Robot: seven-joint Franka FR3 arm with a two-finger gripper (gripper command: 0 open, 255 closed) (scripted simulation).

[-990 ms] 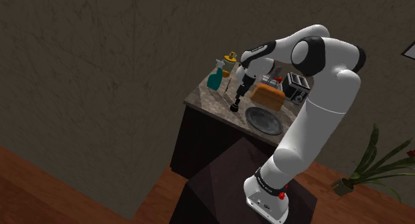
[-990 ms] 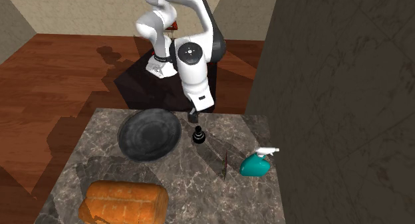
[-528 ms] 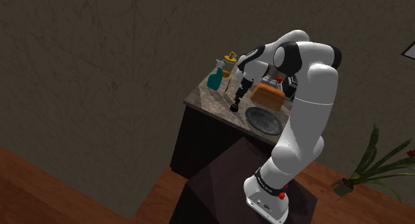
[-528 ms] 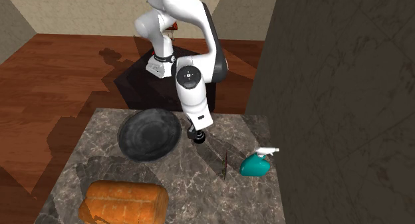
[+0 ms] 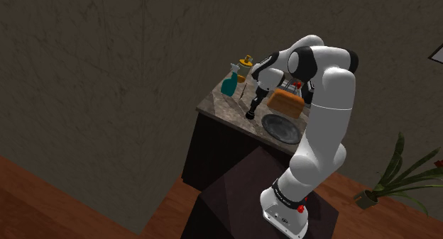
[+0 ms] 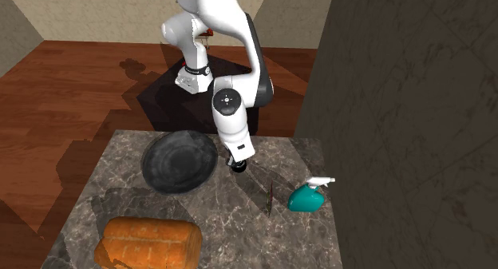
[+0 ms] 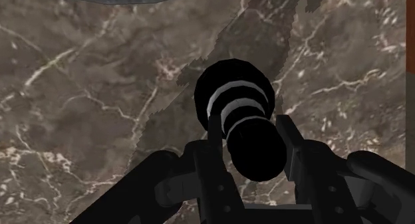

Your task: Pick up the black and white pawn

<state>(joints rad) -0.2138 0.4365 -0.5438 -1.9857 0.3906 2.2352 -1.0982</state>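
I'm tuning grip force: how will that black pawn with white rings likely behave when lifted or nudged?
The pawn looks rigid, so it probably won't deform. Its smooth rounded head might slip from a high grasp. Standing upright and narrow on the marbled counter, it could tip and roll if nudged sideways.

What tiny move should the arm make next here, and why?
Probably close the fingers. In the wrist view the gripper is down over the black and white pawn on the marble counter, one finger on each side of its head, apart and seemingly not yet clasping it. Lifting now would likely leave it behind.
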